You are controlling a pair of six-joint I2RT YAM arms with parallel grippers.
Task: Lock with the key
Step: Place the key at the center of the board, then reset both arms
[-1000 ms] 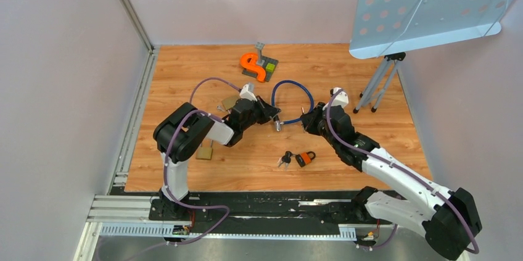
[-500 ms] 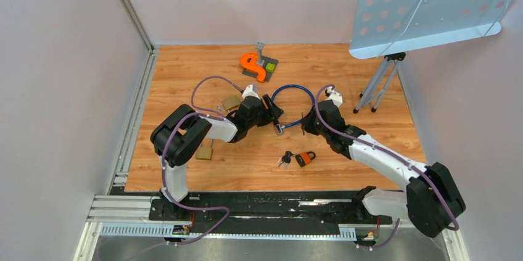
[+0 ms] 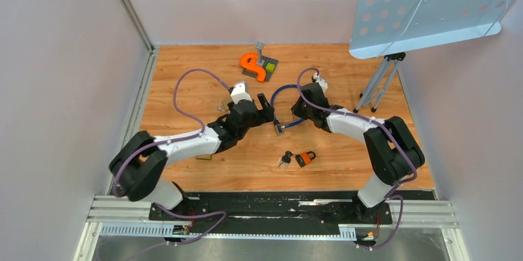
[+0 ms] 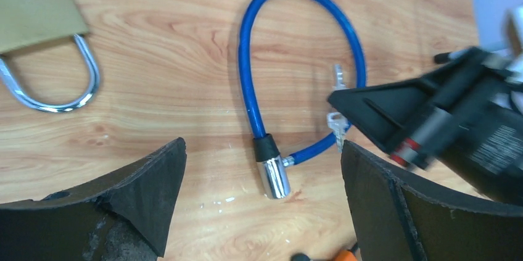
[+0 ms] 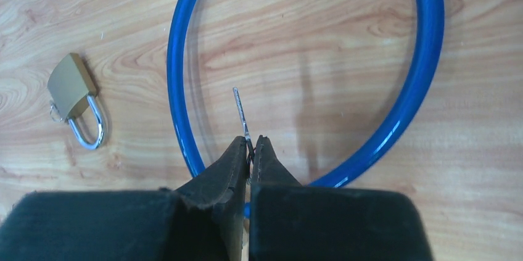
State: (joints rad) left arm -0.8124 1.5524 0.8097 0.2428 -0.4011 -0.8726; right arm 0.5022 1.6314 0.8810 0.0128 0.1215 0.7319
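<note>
The blue cable lock [image 3: 291, 91] lies looped on the wooden table. Its chrome head [image 4: 274, 176] rests flat on the wood, and the cable's thin end meets its side. My left gripper [image 4: 262, 150] hovers over that head, open wide, with its fingers [image 4: 151, 196] on either side and touching nothing. My right gripper [image 5: 249, 142] is shut on a small silver key [image 5: 240, 111], whose blade points forward over the inside of the cable loop [image 5: 401, 107]. In the left wrist view the key [image 4: 337, 126] hangs just right of the head.
A brass padlock [image 3: 229, 101] lies left of the loop, and another [image 3: 205, 150] sits by the left arm. An orange padlock [image 3: 303, 158] with keys [image 3: 284, 160] lies nearer the front. An orange S-shaped piece [image 3: 253, 65] is at the back, a tripod [image 3: 379, 85] at the right.
My left gripper has opened and let go of the chrome head, which now rests on the table. The right arm carried the key back and left over the loop.
</note>
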